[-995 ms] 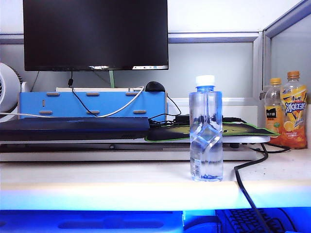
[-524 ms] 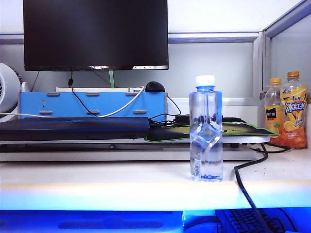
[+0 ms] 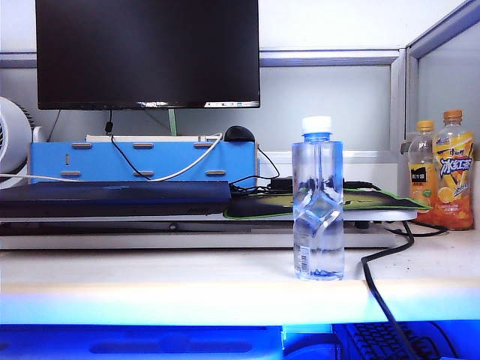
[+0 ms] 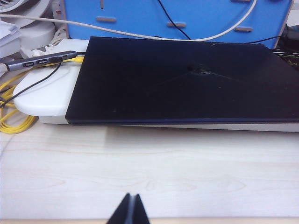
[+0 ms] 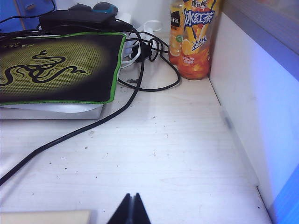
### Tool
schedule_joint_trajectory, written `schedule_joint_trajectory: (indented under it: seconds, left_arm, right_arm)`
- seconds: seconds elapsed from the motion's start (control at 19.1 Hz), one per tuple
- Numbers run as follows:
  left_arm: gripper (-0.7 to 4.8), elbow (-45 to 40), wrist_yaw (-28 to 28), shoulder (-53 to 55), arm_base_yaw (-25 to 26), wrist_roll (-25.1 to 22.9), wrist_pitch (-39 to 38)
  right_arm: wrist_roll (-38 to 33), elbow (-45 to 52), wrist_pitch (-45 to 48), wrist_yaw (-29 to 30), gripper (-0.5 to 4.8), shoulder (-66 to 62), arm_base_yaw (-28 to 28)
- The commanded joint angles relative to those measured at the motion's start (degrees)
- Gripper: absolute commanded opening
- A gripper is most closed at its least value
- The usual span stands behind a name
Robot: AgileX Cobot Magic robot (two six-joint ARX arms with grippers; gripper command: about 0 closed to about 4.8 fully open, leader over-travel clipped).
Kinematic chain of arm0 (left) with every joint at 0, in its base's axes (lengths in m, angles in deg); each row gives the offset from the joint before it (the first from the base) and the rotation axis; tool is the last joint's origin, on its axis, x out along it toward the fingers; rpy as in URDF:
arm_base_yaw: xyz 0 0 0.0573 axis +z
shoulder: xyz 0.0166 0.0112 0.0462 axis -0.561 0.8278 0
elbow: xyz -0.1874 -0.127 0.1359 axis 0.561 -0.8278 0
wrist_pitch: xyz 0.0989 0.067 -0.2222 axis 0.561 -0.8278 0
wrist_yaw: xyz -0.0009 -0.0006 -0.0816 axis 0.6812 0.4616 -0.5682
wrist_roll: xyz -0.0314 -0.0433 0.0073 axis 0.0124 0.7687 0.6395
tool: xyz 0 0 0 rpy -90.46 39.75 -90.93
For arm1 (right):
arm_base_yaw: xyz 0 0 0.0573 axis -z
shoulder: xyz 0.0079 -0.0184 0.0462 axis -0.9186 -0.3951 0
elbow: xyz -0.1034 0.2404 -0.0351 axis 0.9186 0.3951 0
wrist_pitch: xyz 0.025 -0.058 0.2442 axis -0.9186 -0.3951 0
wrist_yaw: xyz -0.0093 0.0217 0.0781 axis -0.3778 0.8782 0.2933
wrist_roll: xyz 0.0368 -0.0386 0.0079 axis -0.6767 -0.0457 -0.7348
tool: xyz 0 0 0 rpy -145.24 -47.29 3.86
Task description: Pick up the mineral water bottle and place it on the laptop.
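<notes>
Nothing of the task was done at this point. The water bottle (image 3: 319, 201) stood upright on the pale desk (image 3: 187, 285), cap on, untouched, in front of the raised shelf and just beside a black cable (image 3: 382, 292) trailing off the front edge. The laptop (image 3: 112, 198) lay closed and flat on the shelf, off to the left of the bottle in the exterior view, its lid (image 4: 187, 84) bare (a faint scuff near the middle, nothing resting on it). All of it was left: reach, grasp, lift, carry across, set down.

Neither arm appeared in the exterior view. The left gripper (image 4: 130, 210) sat low over the bare desk facing the laptop's front edge, fingertips pressed together, holding nothing. The right gripper (image 5: 130, 210) was posed likewise, fingertips together and empty, looking toward the mouse mat (image 5: 56, 70) and the orange juice bottles (image 5: 196, 37) by the partition. The bottle showed in neither wrist view, so I judged that either arm would have to swing toward the middle of the desk and spread its fingers first.
</notes>
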State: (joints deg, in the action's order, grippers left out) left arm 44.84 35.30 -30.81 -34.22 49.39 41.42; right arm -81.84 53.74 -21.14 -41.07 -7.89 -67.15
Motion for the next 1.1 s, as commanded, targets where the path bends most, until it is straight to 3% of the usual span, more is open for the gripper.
schedule_joint_trajectory:
  seconds: [0.05,0.16,0.26,0.63,0.84,1.1]
  left_arm:
    - [-0.02,0.1,-0.2,-0.1,0.0,0.0,0.4]
    - [-0.02,0.1,-0.2,-0.1,0.0,0.0,0.4]
    - [-0.02,0.1,-0.2,-0.1,0.0,0.0,0.4]
    - [-0.02,0.1,-0.2,-0.1,0.0,0.0,0.4]
    - [-0.02,0.1,-0.2,-0.1,0.0,0.0,0.5]
    - [-0.02,0.1,-0.2,-0.1,0.0,0.0,0.4]
  right_arm:
    - [-0.1,0.1,0.5,-0.1,0.00,0.0,0.0]
    - [-2.8,0.0,1.8,0.0,0.00,0.0,0.0]
    - [-11.2,-1.4,2.0,1.1,0.00,0.0,0.0]
    - [-11.6,-8.9,2.1,19.5,0.00,-0.4,0.0]
    - [-11.7,-12.0,-2.9,31.0,0.00,-7.1,-0.1]
    - [-13.8,-17.6,3.1,34.6,0.00,-22.4,-2.4]
